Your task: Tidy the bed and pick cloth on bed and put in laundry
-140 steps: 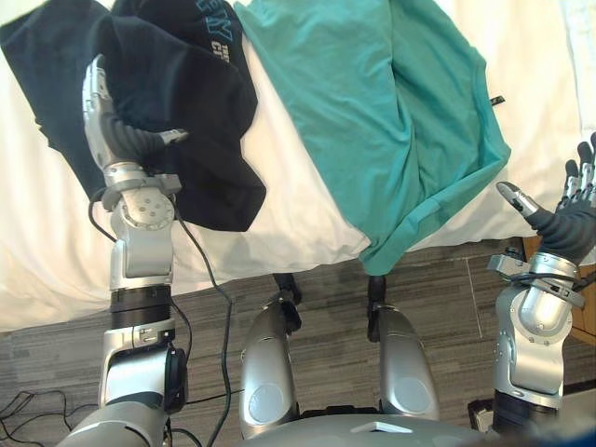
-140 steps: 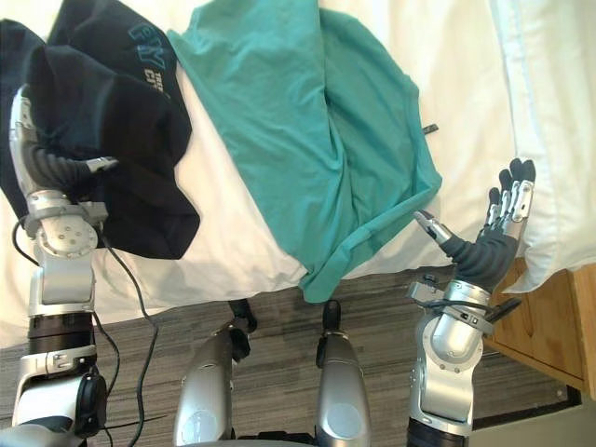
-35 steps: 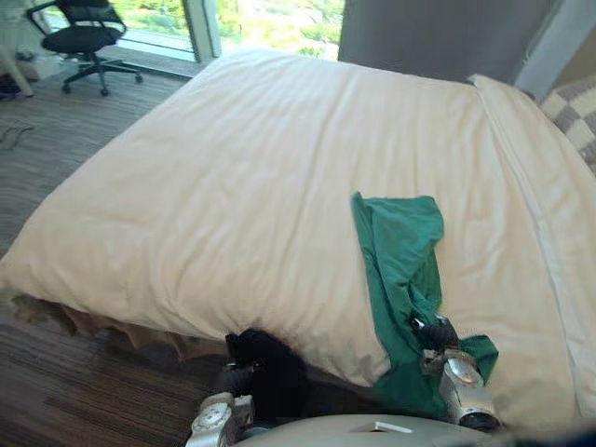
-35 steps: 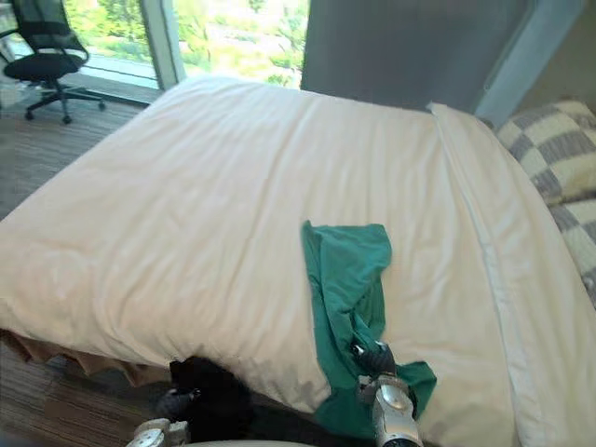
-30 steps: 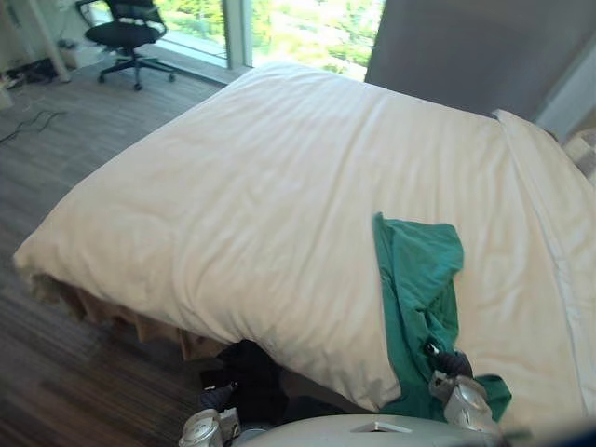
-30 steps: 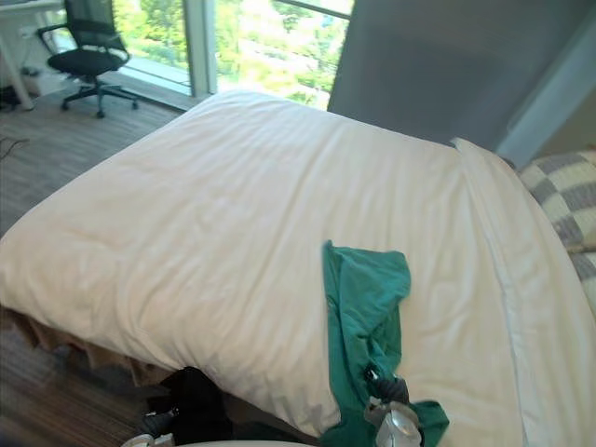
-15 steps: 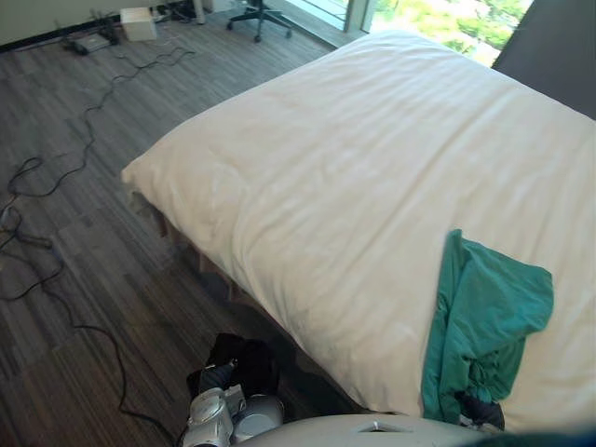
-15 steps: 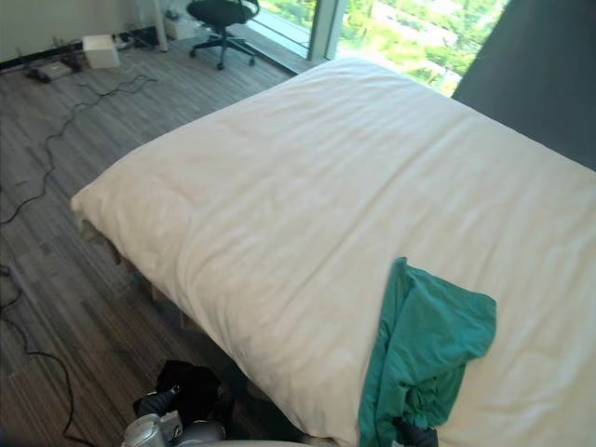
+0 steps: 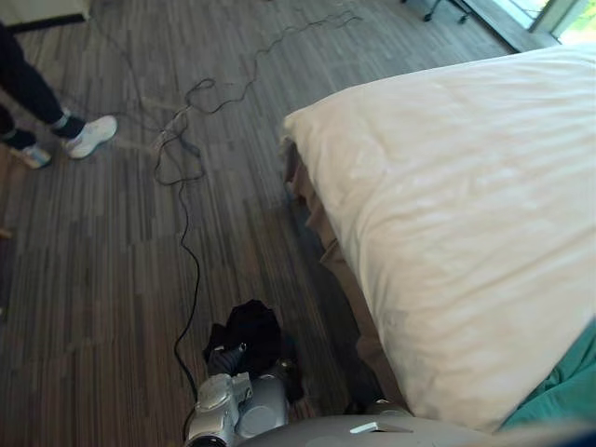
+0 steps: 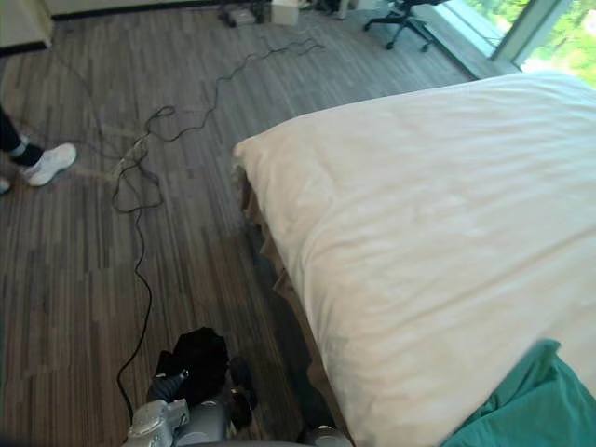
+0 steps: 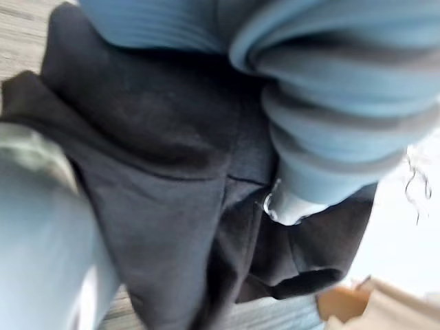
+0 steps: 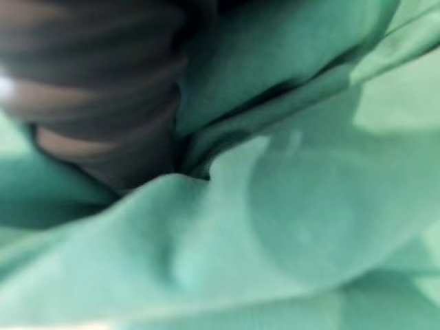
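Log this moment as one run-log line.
left hand: gripping black cloth over floor | right hand: buried in teal cloth at bed edge

The bed (image 10: pixel 419 214) stands right, a shirt (image 10: pixel 531 410) on its near edge, a person's shoe (image 10: pixel 51 160) far left

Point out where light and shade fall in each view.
Left eye view: daylight on the white duvet, shade under its edge. Right eye view: bright window, top right. Left wrist view: black cloth dark. Right wrist view: green cloth, folds shaded.
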{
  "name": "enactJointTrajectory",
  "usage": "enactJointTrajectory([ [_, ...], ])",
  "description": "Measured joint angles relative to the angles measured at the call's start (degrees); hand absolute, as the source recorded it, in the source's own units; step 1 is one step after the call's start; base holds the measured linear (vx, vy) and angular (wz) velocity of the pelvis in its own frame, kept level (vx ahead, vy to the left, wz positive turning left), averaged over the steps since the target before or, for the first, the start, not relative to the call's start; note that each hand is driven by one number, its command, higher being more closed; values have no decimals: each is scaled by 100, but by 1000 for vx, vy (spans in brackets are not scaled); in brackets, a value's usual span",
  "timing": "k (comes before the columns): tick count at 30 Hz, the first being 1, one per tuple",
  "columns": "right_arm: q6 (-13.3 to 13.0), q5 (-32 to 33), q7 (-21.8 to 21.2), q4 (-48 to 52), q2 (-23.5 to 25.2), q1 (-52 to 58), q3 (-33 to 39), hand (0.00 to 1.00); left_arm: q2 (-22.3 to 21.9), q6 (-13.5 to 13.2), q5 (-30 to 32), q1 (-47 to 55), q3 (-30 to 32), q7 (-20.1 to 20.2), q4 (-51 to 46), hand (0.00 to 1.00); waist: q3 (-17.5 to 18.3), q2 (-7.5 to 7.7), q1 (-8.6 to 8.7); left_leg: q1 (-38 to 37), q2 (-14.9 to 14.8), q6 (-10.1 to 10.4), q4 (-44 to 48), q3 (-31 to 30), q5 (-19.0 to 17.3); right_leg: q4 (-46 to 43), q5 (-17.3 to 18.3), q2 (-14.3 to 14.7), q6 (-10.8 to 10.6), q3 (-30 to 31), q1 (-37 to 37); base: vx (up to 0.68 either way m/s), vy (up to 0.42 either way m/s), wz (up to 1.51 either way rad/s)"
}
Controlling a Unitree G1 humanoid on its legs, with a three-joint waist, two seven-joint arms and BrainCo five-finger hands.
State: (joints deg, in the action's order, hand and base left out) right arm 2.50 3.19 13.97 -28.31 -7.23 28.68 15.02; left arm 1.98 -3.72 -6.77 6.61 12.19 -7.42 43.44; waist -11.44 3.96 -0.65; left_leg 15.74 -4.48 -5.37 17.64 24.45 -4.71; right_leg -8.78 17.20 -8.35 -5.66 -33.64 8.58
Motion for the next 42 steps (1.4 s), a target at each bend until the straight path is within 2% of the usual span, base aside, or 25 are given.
enactJointTrajectory([
  [2, 51, 18, -10, 297, 251, 75, -36, 100, 66, 50, -98, -41, -118, 6, -113, 100, 61, 100, -9, -241, 257, 0, -668, -387, 344, -52, -234, -43, 69, -148, 68, 108, 15, 76],
  [4, 27, 119, -137, 855, 303, 110, -520, 100, 110, 39, -235, 127, -319, 41, -440, 100, 46, 55, -33, -595, 482, -42, -1596, -759, 876, -345, -375, -63, 89, -300, 7, 30, -7, 85],
  [6, 23, 222, -290, 1219, 377, 103, -818, 100, 137, 38, -383, 232, -426, 115, -554, 100, 78, 107, -56, -754, 575, -35, -1989, -986, 1086, -497, -375, -76, 90, -387, 36, -8, -37, 79],
  [7, -5, 225, -498, 1533, 479, 31, -1161, 100, 133, 53, -391, 389, -541, 134, -741, 100, 43, 51, -92, -839, 619, -3, -2192, -1158, 1147, -639, -371, -97, 98, -419, 52, -17, -48, 70],
  [8, -15, 224, -603, 1648, 501, -15, -1314, 100, 174, 62, -390, 431, -542, 156, -794, 100, 69, 95, -129, -863, 637, -13, -2233, -1219, 1166, -702, -376, -100, 102, -438, 62, -25, -51, 59],
  [10, -39, 221, -931, 2048, 646, -201, -1784, 100, 128, 70, -394, 546, -552, 263, -979, 100, 101, 20, -286, -891, 666, 5, -2322, -1299, 1192, -982, -379, -178, 107, -495, 10, -20, -16, 37],
  [12, -90, 218, -1110, 2332, 779, -492, -2059, 100, 105, 75, -399, 599, -552, 313, -1217, 100, 103, -51, -334, -885, 688, 2, -2341, -1360, 1190, -1299, -394, -266, 133, -494, -49, 3, 25, 33],
  [15, -114, 217, -1259, 2755, 930, -759, -2253, 100, 229, 82, -435, 736, -539, 327, -1689, 100, 110, -93, -349, -935, 712, -65, -2315, -1523, 1150, -2171, -571, -468, 428, -348, -362, 92, 71, 44],
  [16, -135, 218, -1268, 2803, 969, -818, -2249, 100, 267, 87, -529, 799, -548, 321, -1898, 100, 113, -106, -314, -983, 667, -175, -2311, -1664, 1139, -2519, -458, -425, 669, 7, -572, 109, 74, 32],
  [17, -137, 218, -1268, 2803, 970, -840, -2248, 100, 284, 88, -580, 802, -558, 316, -1971, 100, 117, -114, -295, -983, 644, -189, -2299, -1746, 1128, -2523, -320, -342, 649, 214, -648, 124, 86, 54],
  [19, -136, 220, -1266, 2662, 957, -962, -2225, 100, 345, 85, -639, 678, -589, 311, -2030, 100, 113, -120, -185, -987, 575, -247, -2186, -2005, 1091, -2288, -90, 21, 535, 843, -901, 113, 64, 61],
  [20, -136, 218, -1251, 2589, 960, -1032, -2226, 100, 352, 85, -639, 649, -634, 303, -2038, 100, 113, -120, -173, -988, 574, -222, -2142, -2034, 1058, -2158, -86, 50, 537, 962, -943, 100, 40, 34],
  [22, -138, 215, -1167, 2202, 963, -1364, -2237, 100, 319, 84, -710, 639, -952, 217, -2223, 100, 130, -84, -196, -1094, 609, -43, -2044, -2045, 959, -1554, -121, 134, 477, 1269, -1067, 101, 18, 13],
  [24, -142, 216, -1089, 2092, 978, -1495, -2234, 100, 318, 74, -770, 643, -1055, 211, -2351, 100, 154, -46, -198, -1096, 666, -4, -2032, -2050, 935, -1293, -166, 113, 426, 1335, -1126, 68, -14, 8],
  [25, -149, 219, -1028, 2025, 1029, -1605, -2214, 100, 301, 71, -812, 635, -1118, 209, -2472, 100, 188, 7, -198, -1077, 734, 14, -2033, -2049, 926, -998, -282, 102, 390, 1483, -1180, 79, -58, 9],
  [26, -159, 222, -981, 2023, 1042, -1627, -2227, 100, 288, 65, -842, 641, -1131, 205, -2570, 100, 234, 80, -197, -1076, 834, 45, -2034, -2041, 907, -706, -594, 44, 439, 1588, -1161, 67, -56, 10],
  [27, -166, 222, -971, 2001, 1044, -1639, -2197, 100, 282, 65, -843, 635, -1125, 204, -2592, 100, 245, 80, -193, -1102, 840, 59, -2031, -2047, 897, -630, -568, 49, 427, 1586, -1099, 78, -99, -4],
  [28, -171, 229, -953, 1985, 1064, -1640, -2121, 100, 189, 61, -876, 655, -1131, 200, -2725, 100, 259, -17, -191, -1138, 780, 126, -2055, -2007, 874, -465, -643, 137, 443, 1600, -1008, 61, -92, -14],
  [30, -171, 248, -923, 1985, 1092, -1571, -1988, 100, 68, 47, -964, 792, -1136, 203, -2885, 100, 285, -118, -195, -1227, 718, 151, -2098, -1933, 858, -178, -749, 233, 431, 1614, -825, 89, -119, -20],
  [34, -186, 291, -846, 2037, 1122, -1556, -1744, 100, 28, 47, -949, 781, -1188, 184, -2925, 100, 332, -95, -184, -1524, 664, 169, -2313, -1800, 858, 140, -832, 332, 375, 1740, -554, 110, -74, -20],
  [38, -228, 293, -780, 2075, 1121, -1573, -1519, 100, -28, 41, -945, 800, -1179, -8, -3499, 100, 345, -76, -187, -1680, 671, 215, -2312, -1684, 823, 319, -945, 330, 246, 1851, -367, 98, 3, -12],
  [42, -242, 339, -738, 2312, 1118, -1576, -1410, 100, 21, -39, -969, 772, -1162, -13, -3753, 100, 352, -72, -179, -1769, 674, 260, -2313, -1652, 782, 324, -954, 322, 241, 1870, -291, 36, 1, -4],
])
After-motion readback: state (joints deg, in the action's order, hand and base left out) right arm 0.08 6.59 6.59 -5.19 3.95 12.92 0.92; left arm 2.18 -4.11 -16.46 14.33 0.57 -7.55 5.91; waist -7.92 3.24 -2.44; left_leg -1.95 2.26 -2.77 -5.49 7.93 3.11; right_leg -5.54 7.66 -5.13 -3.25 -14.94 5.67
